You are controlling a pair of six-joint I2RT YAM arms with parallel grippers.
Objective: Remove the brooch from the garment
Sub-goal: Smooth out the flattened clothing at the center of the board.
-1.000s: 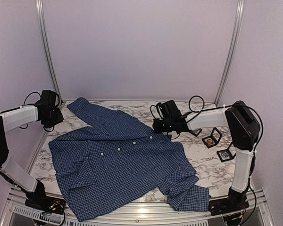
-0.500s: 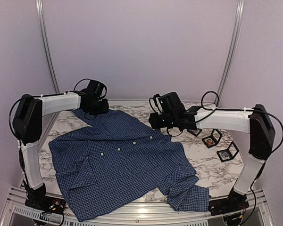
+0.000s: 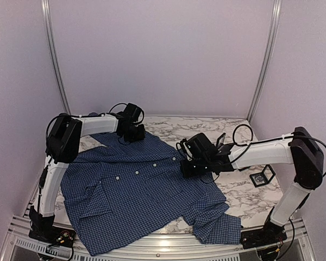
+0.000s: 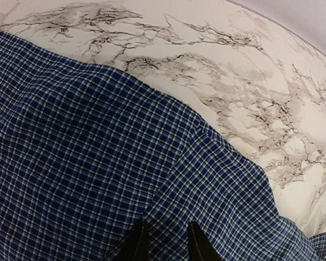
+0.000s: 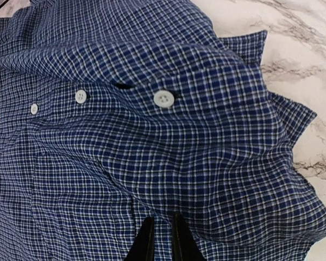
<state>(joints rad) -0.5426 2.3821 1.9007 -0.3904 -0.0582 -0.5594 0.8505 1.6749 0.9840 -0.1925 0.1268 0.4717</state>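
The garment [image 3: 136, 185], a dark blue checked shirt with white buttons [image 5: 163, 98], lies spread over the marble table [image 3: 239, 196]. My left gripper [image 3: 131, 132] is low over its far shoulder near the cloth's edge. In the left wrist view the left gripper [image 4: 167, 242] has its tips a little apart over flat cloth [image 4: 98, 163]. My right gripper [image 3: 191, 166] is down on the rumpled collar area. In the right wrist view the right gripper [image 5: 163, 239] has its tips almost together, with a ridge of cloth [image 5: 168, 163] between them. The brooch shows in no view.
A small black frame with a bluish piece [image 3: 259, 178] lies on the table to the right, in front of my right forearm. Bare marble [image 4: 233, 81] runs beyond the shirt's far edge. Metal rails [image 3: 152, 242] border the near side.
My left arm swung right along the back of the table onto the shirt's far shoulder. My right gripper came nearer onto the collar area and its jaws closed in.
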